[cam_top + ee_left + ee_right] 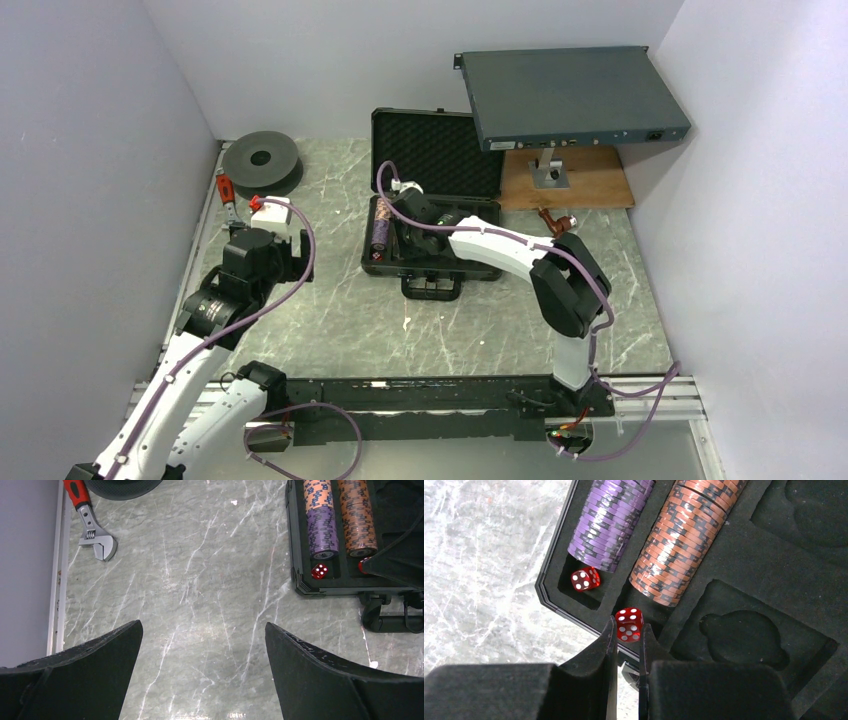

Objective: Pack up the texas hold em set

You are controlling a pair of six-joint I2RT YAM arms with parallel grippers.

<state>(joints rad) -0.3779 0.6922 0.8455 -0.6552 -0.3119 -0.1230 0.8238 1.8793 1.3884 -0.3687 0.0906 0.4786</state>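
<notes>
The black briefcase (480, 215) of the texas hold em set lies open mid-table, its egg-crate foam lid (437, 150) standing up behind. In the right wrist view the slotted tray (744, 570) holds a purple chip stack (611, 520) and a brown chip stack (684, 535). A small red die (585, 579) rests in the slot at the purple stack's end. My right gripper (628, 626) is shut on a second red die (629, 616), held over the near end of the brown stack's slot. My left gripper (203, 623) hangs open over bare table, left of the case (295, 555).
A large grey metal rack box (570, 95) sits tilted on a stand over a wooden board (570, 185) at the back right. At the back left lies a dark round spool (262, 158), with a red-handled wrench (92, 525) beside it. The case handle (390, 620) points toward the arms.
</notes>
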